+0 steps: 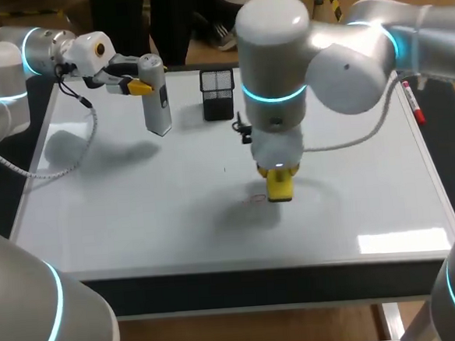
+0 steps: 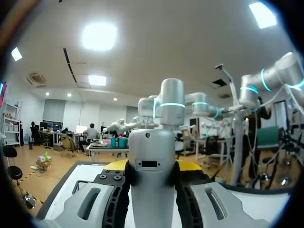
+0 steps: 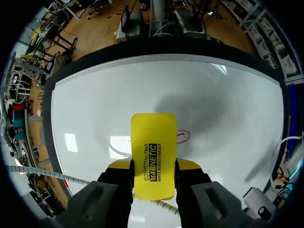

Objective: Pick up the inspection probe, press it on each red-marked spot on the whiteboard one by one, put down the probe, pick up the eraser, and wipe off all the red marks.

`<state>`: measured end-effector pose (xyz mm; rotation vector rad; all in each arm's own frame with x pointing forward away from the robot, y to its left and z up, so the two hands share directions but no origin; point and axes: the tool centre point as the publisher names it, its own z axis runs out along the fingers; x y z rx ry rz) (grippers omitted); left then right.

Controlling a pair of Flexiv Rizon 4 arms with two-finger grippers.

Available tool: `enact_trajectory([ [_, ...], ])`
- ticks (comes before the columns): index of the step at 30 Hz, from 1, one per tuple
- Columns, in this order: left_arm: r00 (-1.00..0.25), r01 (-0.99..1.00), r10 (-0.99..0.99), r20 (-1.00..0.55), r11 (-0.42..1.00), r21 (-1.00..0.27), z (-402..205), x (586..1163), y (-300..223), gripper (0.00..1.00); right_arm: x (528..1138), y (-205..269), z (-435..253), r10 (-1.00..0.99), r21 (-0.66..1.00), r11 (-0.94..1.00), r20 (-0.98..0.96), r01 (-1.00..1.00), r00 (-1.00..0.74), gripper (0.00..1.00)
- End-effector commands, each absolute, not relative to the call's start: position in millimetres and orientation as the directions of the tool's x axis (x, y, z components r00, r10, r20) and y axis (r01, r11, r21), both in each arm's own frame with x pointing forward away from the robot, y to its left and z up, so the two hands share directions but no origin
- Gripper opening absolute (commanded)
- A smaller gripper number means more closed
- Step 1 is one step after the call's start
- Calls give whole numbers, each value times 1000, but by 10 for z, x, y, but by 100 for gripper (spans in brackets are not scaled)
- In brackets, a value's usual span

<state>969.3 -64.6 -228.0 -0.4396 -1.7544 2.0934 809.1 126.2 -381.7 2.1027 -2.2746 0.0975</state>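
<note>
Left gripper clamped on upright inspection probe, at the whiteboard's ten o'clock. Right gripper pinches yellow eraser across its long sides, near centre. Red mark just beside it, at its eight o'clock. Eraser likely light and rigid-shelled; side grip suits flat wiping.

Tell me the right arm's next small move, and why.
Probably slide the eraser sideways across the red mark on the whiteboard: the right tool grips the eraser, and the mark sits just beside it, not yet wiped.
</note>
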Motion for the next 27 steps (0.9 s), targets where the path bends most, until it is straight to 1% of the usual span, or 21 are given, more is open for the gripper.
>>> enact_trajectory([
  [1, -879, -84, 477, 1, -153, -985, -2271, 9715, -642, 0, 8086, 1526, -3942, -989, -17, 60, 136, -998, -62, 0],
  [14, -879, -84, 477, 1, -153, -985, -2271, 9715, -642, 0, 8064, 1897, -4136, -998, 16, 23, 54, -1000, -22, 0],
  [27, -879, -84, 477, 1, -153, -985, -2271, 9715, -642, 0, 8097, 1855, -4290, -1000, 58, 17, 24, -998, -15, 0],
])
